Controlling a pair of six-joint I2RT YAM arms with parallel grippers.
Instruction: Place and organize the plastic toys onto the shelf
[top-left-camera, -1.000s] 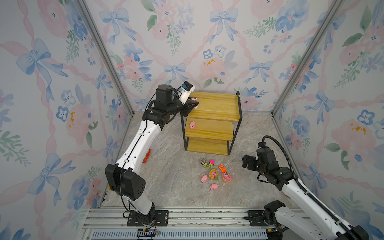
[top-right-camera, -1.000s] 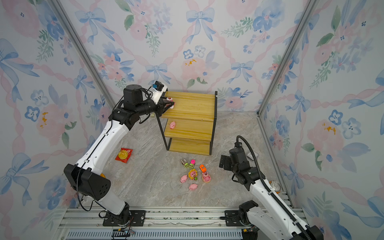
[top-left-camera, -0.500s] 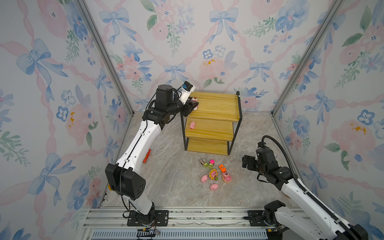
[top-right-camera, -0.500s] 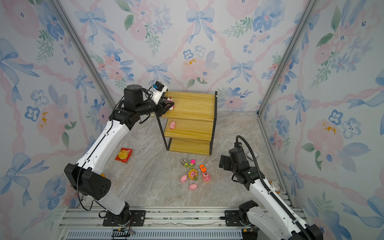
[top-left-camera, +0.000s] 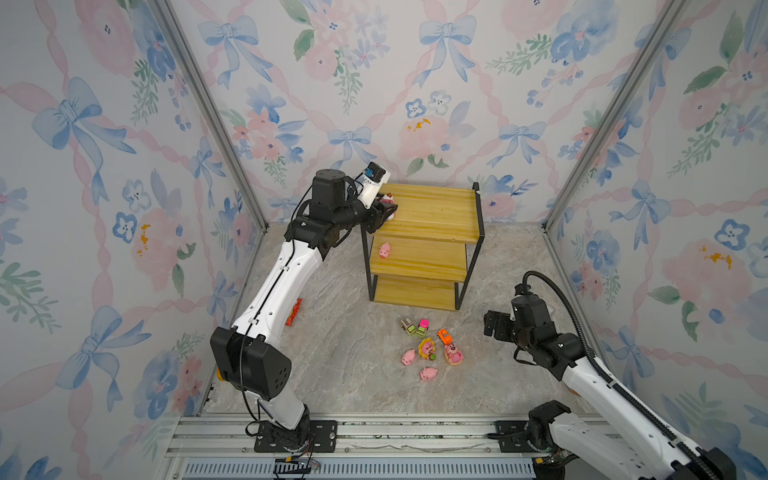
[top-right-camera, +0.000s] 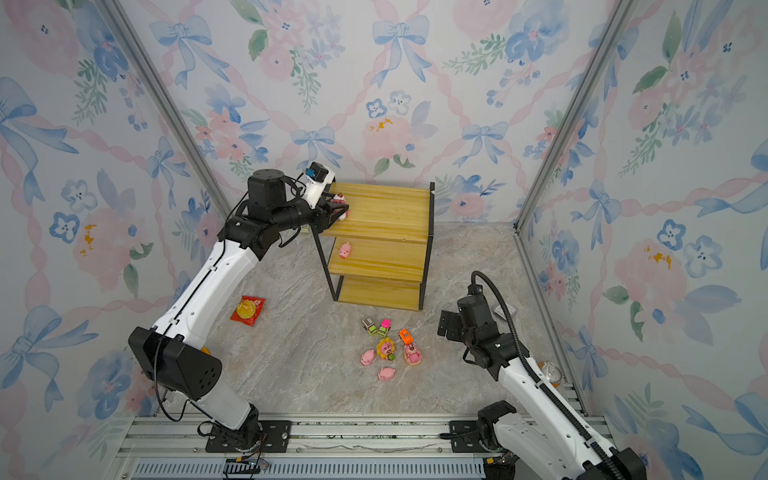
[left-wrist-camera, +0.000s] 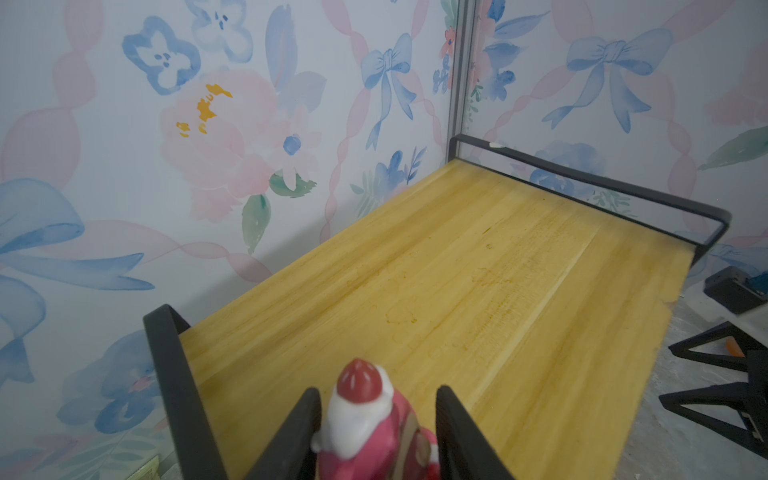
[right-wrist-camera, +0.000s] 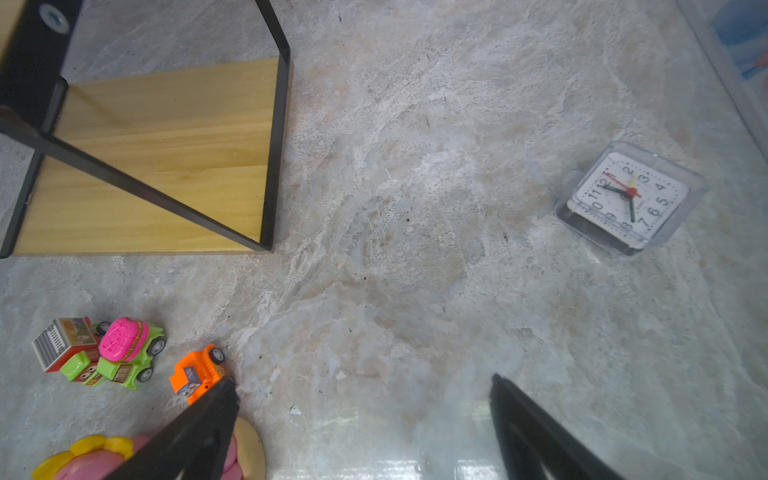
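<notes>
The shelf (top-left-camera: 436, 214) (top-right-camera: 386, 208) stands at the back. A pink bear figurine (left-wrist-camera: 365, 419) with a red-and-white cap rests at the left end of the top board (left-wrist-camera: 457, 291). My left gripper (left-wrist-camera: 379, 394) (top-left-camera: 384, 210) is open around it, with a small gap on one side. One pink pig (top-left-camera: 384, 250) lies on the middle board. Three mini cars (right-wrist-camera: 124, 353), two bear figurines (top-left-camera: 453, 354) and two pigs (top-left-camera: 409, 357) sit on the floor in front. My right gripper (right-wrist-camera: 361, 381) (top-left-camera: 492, 326) hovers open and empty beside the orange car (right-wrist-camera: 197, 374).
A small white clock (right-wrist-camera: 629, 199) lies on the floor right of the shelf. A red snack packet (top-right-camera: 248, 309) lies on the left under my left arm. A jar with an orange lid (top-right-camera: 550, 370) stands by the right wall.
My left gripper's jaws have parted from the bear figurine on the top board. Neither arm has visibly shifted.
</notes>
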